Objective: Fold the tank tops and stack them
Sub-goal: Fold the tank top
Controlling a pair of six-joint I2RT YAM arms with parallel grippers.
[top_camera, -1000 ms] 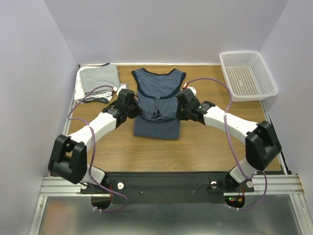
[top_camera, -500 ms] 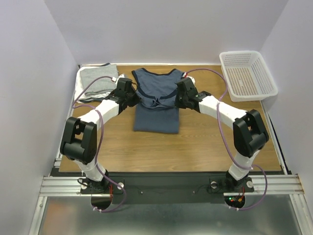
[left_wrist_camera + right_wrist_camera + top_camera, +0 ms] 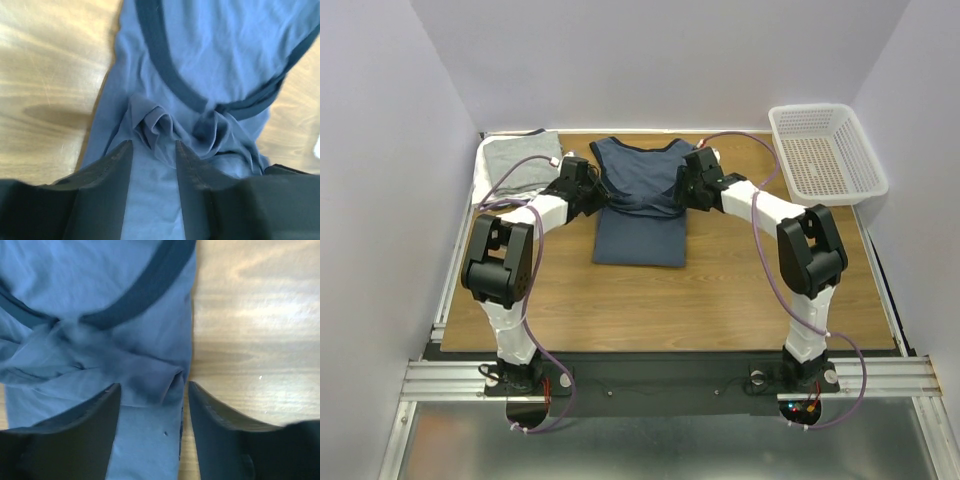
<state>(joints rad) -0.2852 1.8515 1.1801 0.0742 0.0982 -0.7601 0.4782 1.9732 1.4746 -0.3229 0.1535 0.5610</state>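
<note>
A slate-blue tank top (image 3: 640, 225) with navy trim lies on the wooden table (image 3: 670, 300), its lower part folded up to just below its neckline. My left gripper (image 3: 596, 196) hovers at the fold's left end, jaws open, nothing held. My right gripper (image 3: 682, 194) stands open at the fold's right end. In the left wrist view the left gripper (image 3: 152, 147) frames bunched blue tank top cloth (image 3: 220, 45). In the right wrist view the right gripper (image 3: 154, 387) straddles the tank top's (image 3: 75, 285) right edge. More tank tops, grey and white (image 3: 520, 165), lie piled at the back left.
A white perforated basket (image 3: 825, 150) stands at the back right corner. Purple cables loop above both forearms. Pale walls close in the table on three sides. Bare wood spans the near half of the table.
Both arms reached farther back, carrying the cloth edge up over the shirt. Both grippers then opened and let the cloth go; it now rests bunched at the fold.
</note>
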